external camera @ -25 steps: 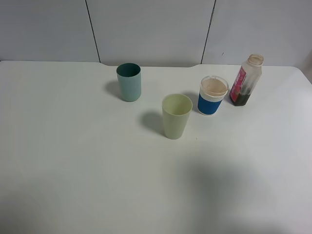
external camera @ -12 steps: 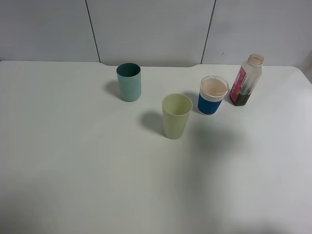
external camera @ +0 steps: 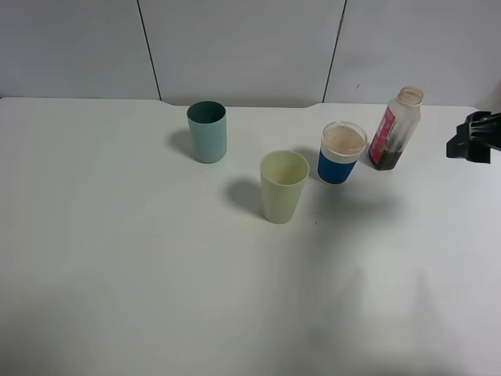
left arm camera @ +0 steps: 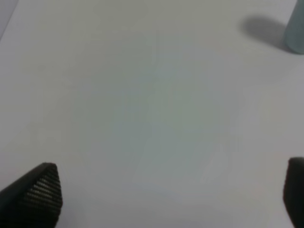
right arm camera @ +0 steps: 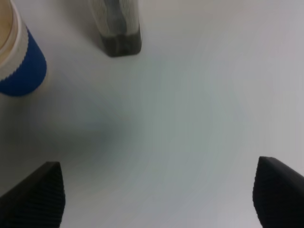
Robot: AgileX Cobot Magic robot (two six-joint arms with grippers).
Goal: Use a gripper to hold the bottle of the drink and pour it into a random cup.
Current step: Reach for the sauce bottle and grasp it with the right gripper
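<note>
In the high view, the bottle of the drink (external camera: 395, 129) is standing upright at the far right of the white table (external camera: 117, 258), capless, with dark liquid sitting low inside. The cup (external camera: 342, 153) is standing just left of it, not touching. A pale yellow-green tumbler (external camera: 283, 186) is standing nearer and further left, and a teal tumbler (external camera: 207, 131) is sitting far, left of centre. The right gripper (external camera: 462, 146) is showing at the right edge, apart from the bottle (too small here to judge its jaws).

In the left wrist view, the left gripper (left arm camera: 166, 194) is hanging over bare table, fingertips (left arm camera: 40, 190) standing wide apart with nothing between them.

In the right wrist view, the right gripper is keeping its jaws spread wide, gripping nothing. The bottle's base and the cup are standing ahead, side by side, clear of the jaws.
</note>
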